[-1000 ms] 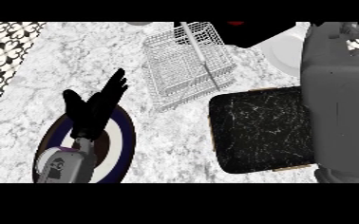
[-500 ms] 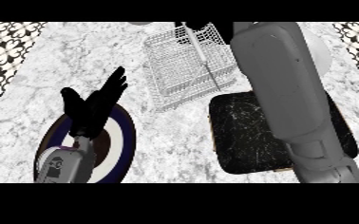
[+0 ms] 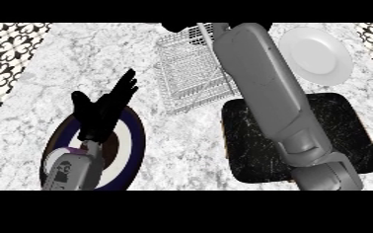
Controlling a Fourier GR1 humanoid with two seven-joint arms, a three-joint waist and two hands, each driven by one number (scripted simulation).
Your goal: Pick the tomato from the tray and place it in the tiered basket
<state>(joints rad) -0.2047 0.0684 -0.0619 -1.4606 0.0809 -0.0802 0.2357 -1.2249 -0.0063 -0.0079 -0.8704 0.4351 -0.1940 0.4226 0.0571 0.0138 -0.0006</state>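
The right arm (image 3: 273, 103) stretches across the tray (image 3: 331, 128) and over the basket (image 3: 188, 76), its right robot hand (image 3: 178, 26) only a dark shape at the top edge above the basket; I cannot tell how its fingers stand. The tomato shows nowhere: not on the bare part of the tray, not in the basket's visible wire, so it may be hidden by the arm or in that hand.

Risks, as I judge them: the arm hides much of the basket, so a release could land on a rim wire and the round tomato could roll off onto the bench (image 3: 87, 54). The arm could also snag the thin upright wires and shift the light basket.

The basket is white wire mesh, open and springy-looking. The tray is a dark, glossy, rounded square with pale scratch-like veining. The bench is mottled grey-white stone. A smooth white plate (image 3: 317, 54) lies beside the arm. The left robot hand (image 3: 102, 111) rests open, fingers straight, over a dark, blue-rimmed plate (image 3: 134, 145).
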